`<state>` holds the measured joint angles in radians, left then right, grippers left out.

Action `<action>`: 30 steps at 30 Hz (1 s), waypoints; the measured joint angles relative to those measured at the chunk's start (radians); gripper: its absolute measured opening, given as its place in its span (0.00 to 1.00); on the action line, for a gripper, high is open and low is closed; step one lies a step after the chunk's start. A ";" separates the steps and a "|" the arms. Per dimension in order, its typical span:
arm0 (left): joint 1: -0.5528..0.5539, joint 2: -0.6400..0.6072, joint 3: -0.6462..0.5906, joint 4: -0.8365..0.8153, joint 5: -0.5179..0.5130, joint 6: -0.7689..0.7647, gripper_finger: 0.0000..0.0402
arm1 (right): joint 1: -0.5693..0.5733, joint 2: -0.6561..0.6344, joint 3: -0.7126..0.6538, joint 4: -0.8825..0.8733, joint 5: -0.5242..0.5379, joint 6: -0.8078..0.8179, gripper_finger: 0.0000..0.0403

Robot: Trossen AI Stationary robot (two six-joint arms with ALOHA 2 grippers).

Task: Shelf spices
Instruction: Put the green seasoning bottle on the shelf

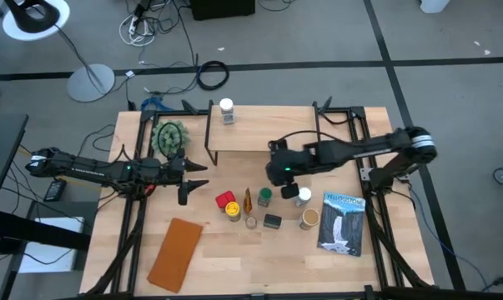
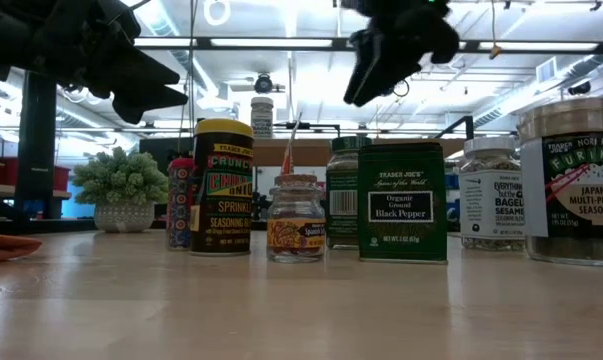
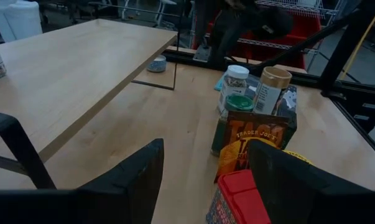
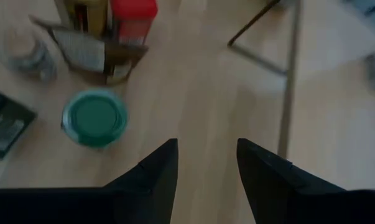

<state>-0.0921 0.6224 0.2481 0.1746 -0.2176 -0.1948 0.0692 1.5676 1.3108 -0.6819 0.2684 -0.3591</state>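
Dark green black-pepper tin (image 2: 402, 201) stands nearest. Right gripper (image 4: 203, 165), fingers parted and apparently empty, hovers behind the green-lidded jar (image 4: 94, 118); left gripper (image 3: 203, 168) open, empty.

Table (image 1: 234, 267) is light wood, matt, fine grain. Shelf (image 1: 259, 129) has the same pale wood plank top on thin black metal legs. Black pepper tin (image 2: 402, 202) is dark green metal, slight sheen. Small jar (image 2: 296, 220) is clear glass with a paper label. Green lid (image 4: 94, 117) is smooth plastic. Amber packet (image 3: 252, 140) is glossy foil-like film. Right gripper (image 4: 203, 165) fingers are matt black plastic. Brown pad (image 1: 176, 252) looks matt, leathery.
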 joint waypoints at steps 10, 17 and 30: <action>0.000 0.000 0.000 0.000 0.000 0.000 0.59 | 0.000 0.224 0.323 -0.339 -0.126 -0.011 0.58; 0.000 0.000 0.000 -0.001 0.000 -0.001 0.59 | 0.015 0.327 0.371 -0.458 -0.151 -0.188 0.72; 0.000 0.000 0.000 -0.001 0.000 -0.001 0.59 | 0.049 0.429 0.371 -0.367 -0.174 -0.330 0.67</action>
<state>-0.0917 0.6224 0.2481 0.1734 -0.2176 -0.1955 0.1184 1.9965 1.6814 -1.0487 0.0945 -0.6893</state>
